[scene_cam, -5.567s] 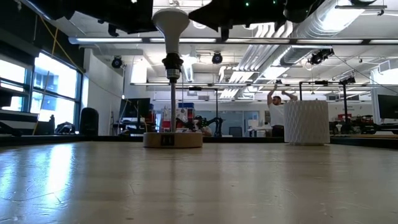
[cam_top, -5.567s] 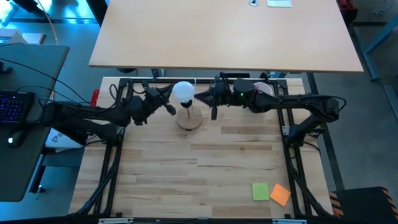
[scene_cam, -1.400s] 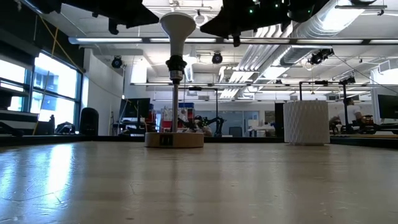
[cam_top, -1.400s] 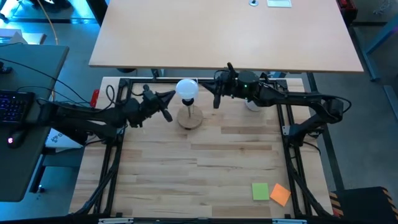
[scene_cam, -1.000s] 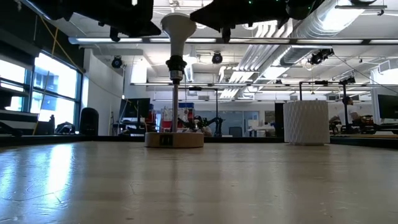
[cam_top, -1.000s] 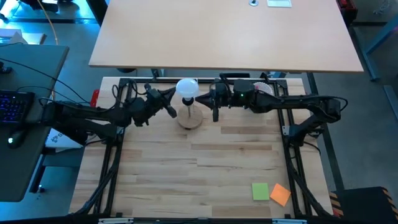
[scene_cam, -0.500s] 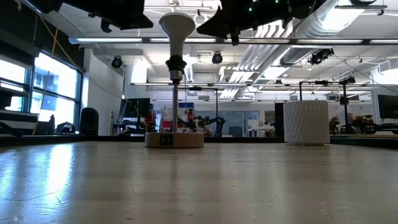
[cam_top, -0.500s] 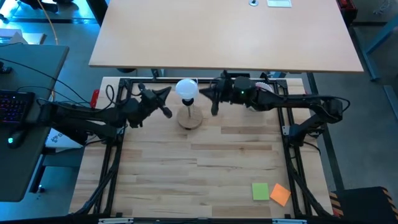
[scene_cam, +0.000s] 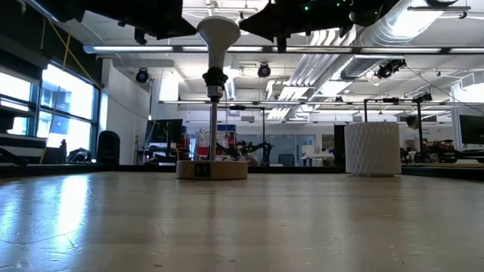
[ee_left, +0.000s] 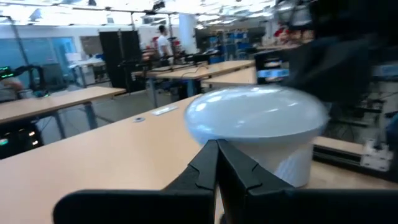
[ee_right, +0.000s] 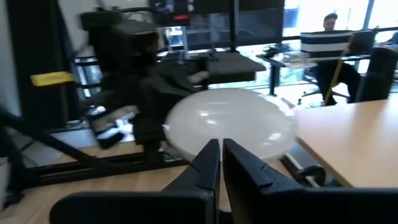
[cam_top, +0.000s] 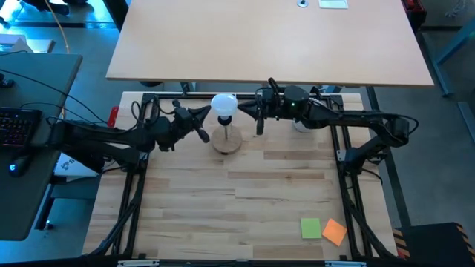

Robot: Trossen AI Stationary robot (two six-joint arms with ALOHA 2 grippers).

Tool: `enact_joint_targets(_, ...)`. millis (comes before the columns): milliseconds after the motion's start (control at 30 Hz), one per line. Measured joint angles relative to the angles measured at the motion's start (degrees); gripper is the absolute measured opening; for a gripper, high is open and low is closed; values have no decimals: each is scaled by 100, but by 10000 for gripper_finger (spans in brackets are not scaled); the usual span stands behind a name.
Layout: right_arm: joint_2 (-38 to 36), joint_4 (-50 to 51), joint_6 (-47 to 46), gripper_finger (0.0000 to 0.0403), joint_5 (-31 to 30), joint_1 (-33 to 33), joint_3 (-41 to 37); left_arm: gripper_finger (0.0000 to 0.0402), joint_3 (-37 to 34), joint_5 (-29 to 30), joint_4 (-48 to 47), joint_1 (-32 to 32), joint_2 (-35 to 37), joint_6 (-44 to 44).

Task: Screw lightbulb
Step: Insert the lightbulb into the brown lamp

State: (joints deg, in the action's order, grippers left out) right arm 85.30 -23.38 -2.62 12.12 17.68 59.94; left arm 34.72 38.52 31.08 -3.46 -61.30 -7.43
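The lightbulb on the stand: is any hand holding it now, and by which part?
Nothing is held. The left hand and the right hand are both shut, one on each side of the lightbulb, their tips against its globe.

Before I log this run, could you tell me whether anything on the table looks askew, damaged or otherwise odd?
Nothing stands out. The lightbulb sits upright in the socket of the wooden stand, which rests flat on the table. The left claw and right claw, both shut, flank the globe.
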Motion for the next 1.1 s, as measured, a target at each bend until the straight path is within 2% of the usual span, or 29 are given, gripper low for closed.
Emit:
enact_joint_targets(433,19,-217,33,16,39,-308,0,0,0,-38,1,-409,-225,119)
enact_joint_targets(533,-102,-77,129,16,3,-226,0,0,0,356,-73,-349,-132,-39)
enact_joint_targets(633,-246,112,154,16,-432,-118,2,0,0,809,-226,-189,62,-167)
enact_joint_targets(700,-242,170,156,16,-682,-25,2,0,-7,902,-282,-93,185,-169)
enact_joint_targets(900,68,48,-3,16,-715,240,4,0,-7,265,-89,123,281,-265)
enact_joint_targets(1100,308,-370,-42,16,-461,251,4,0,-7,237,-83,181,229,-178)
